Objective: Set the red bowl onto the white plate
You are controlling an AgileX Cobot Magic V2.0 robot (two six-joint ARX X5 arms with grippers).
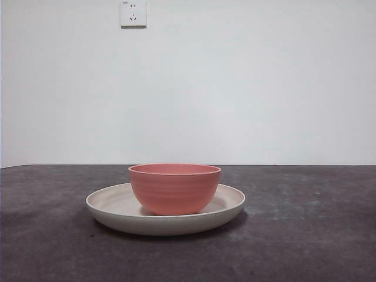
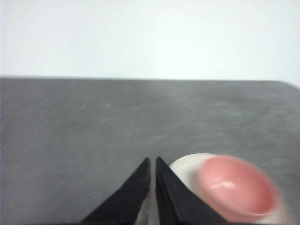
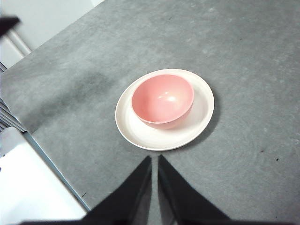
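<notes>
Left gripper (image 2: pixel 153 161) hanging clear above the gray surface (image 2: pixel 93 122), jaws pressed together to a thin seam and carrying nothing, just beside the white plate (image 2: pixel 183 169) as seen from its own wrist; right gripper (image 3: pixel 154 160) likewise closed to a narrow slit and empty, raised well above the surface and looking down on both dishes; neither arm visible from the front. Red bowl (image 1: pixel 174 188) standing upright on the white plate, base resting inside the low rim and sitting a little off centre toward one side in the right wrist view, rim level, nothing inside; plate flat on the surface, well away from the wall socket (image 1: pixel 133 13) behind. Judged from this layout, placement looks complete, leaving only a clean retreat; best handled by keeping both grippers high and moving away without dipping toward the bowl's rim, since a light, deep bowl on a shallow matte plate could slide or tip if clipped; worth taking extra care with the left gripper, closest to the plate's edge, by lifting first and only then swinging outward; no re-grasp called for unless the off-centre seat is judged too close to the rim, which cannot be settled from these views.
</notes>
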